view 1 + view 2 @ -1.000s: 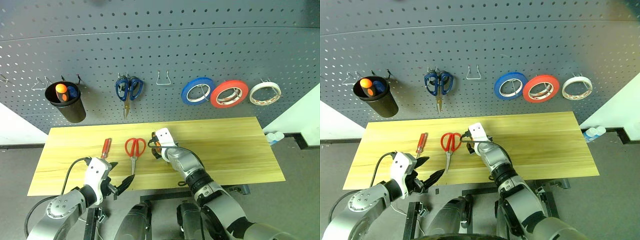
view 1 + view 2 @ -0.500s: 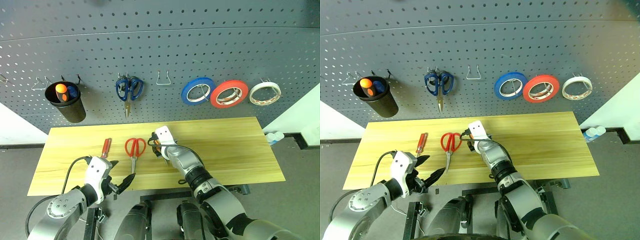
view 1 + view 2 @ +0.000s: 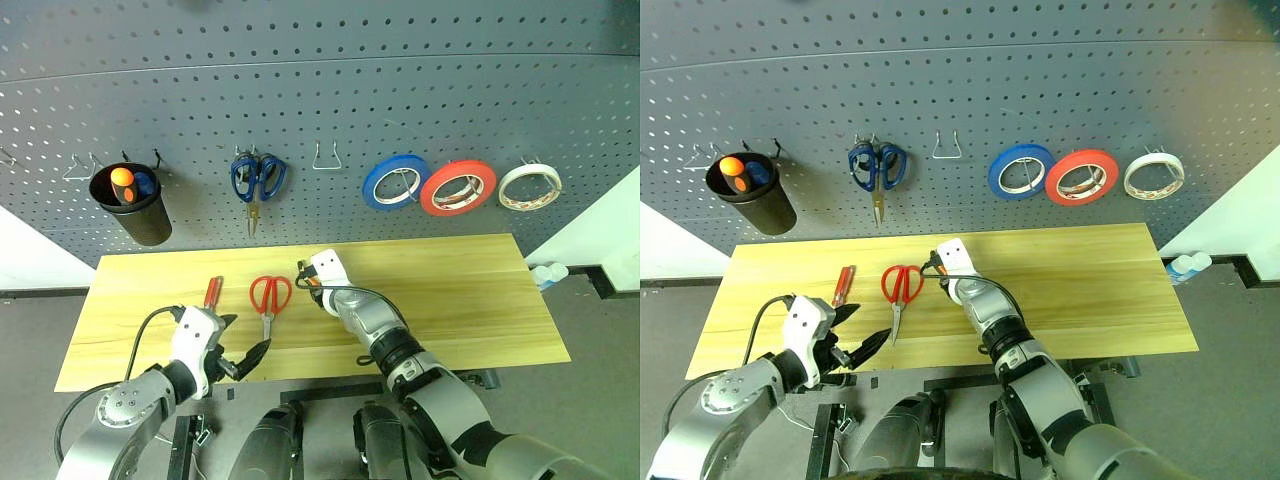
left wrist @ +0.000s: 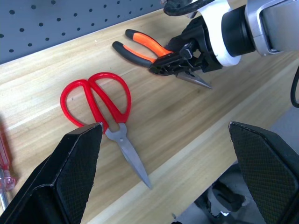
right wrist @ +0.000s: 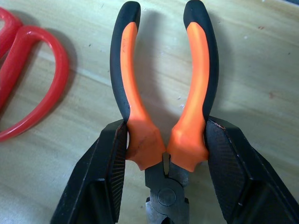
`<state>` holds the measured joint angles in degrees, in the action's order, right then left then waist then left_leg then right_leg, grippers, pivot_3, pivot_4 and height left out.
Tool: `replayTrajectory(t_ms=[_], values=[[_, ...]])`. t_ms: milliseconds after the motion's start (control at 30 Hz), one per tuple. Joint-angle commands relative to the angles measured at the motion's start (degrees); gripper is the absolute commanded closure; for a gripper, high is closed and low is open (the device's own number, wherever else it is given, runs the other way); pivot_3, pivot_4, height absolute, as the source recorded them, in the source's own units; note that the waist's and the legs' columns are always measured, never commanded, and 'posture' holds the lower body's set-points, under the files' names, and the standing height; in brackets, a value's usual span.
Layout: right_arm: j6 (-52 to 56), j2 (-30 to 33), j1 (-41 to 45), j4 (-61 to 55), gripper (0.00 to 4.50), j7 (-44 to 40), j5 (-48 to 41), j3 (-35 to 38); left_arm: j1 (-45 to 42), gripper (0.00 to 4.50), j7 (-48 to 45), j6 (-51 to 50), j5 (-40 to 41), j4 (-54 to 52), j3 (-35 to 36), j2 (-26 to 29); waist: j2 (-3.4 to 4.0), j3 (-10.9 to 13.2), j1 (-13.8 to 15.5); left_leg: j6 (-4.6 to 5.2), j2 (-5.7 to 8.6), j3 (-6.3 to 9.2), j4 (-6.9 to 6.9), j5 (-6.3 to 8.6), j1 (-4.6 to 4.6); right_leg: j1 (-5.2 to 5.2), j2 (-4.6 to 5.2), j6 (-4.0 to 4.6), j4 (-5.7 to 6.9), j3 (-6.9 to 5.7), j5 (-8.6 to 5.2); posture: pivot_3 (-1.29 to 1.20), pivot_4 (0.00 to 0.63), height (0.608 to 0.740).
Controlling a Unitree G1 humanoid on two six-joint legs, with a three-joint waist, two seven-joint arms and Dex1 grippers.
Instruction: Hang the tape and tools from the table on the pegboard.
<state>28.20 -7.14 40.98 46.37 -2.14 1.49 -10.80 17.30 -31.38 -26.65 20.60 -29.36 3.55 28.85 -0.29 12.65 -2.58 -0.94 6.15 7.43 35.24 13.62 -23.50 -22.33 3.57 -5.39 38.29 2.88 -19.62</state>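
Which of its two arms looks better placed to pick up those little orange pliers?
The right. Its gripper already has a black finger against each handle of the pliers on the table. The left gripper hangs open at the table's near edge, nearer the red scissors.

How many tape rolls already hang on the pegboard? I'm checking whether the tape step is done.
3, side by side on hooks at the right of the pegboard: the blue roll, then the red-orange tape roll, then the whitish roll furthest right.
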Motion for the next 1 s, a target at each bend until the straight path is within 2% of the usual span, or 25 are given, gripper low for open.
replayTrajectory(t_ms=[33, 367, 667, 1000], values=[[-1.5, -3.0, 2.7, -0.7, 2.38, -0.5, 0.0, 0.3, -0.4, 0.00, -0.2, 1.3, -0.2, -0.4, 0.1, -0.2, -0.01, 0.0, 0.0, 0.00, 0.00, 0.00, 0.00, 0.00, 0.00, -0.01, 0.00, 0.00, 0.01, 0.00, 0.00, 0.03, 0.216, 0.717], [-4.1, -0.6, 1.0, -5.9, 2.38, -5.5, 0.0, -0.2, -4.9, 0.00, -1.4, 2.5, -1.1, 3.6, -0.9, -0.2, -0.16, -0.1, 0.0, -0.38, 0.00, -0.01, 0.03, -0.23, 0.00, -0.07, -0.01, 0.00, 0.19, -0.02, 0.00, 0.02, 0.174, 0.717], [-0.4, 5.4, -8.3, -26.6, 2.38, -12.4, -0.8, -0.5, -9.1, 0.00, -3.5, 3.8, -1.7, 7.5, -1.3, 0.2, -0.44, -0.4, 0.2, -0.56, 0.01, -0.05, 0.11, -0.34, 0.00, -0.16, 0.00, 0.00, 0.42, -0.05, 0.01, 0.01, 0.137, 0.717], [3.7, 10.7, -16.1, -40.0, 2.38, -16.7, -1.5, -0.7, -13.2, 0.00, -5.6, 5.4, -2.2, 11.6, -1.7, 0.7, -0.68, -1.3, 0.1, -0.84, -0.09, -0.24, 0.27, -0.54, 0.00, -0.23, -0.04, 0.10, 1.03, -0.04, 0.07, 0.00, 0.098, 0.717]])
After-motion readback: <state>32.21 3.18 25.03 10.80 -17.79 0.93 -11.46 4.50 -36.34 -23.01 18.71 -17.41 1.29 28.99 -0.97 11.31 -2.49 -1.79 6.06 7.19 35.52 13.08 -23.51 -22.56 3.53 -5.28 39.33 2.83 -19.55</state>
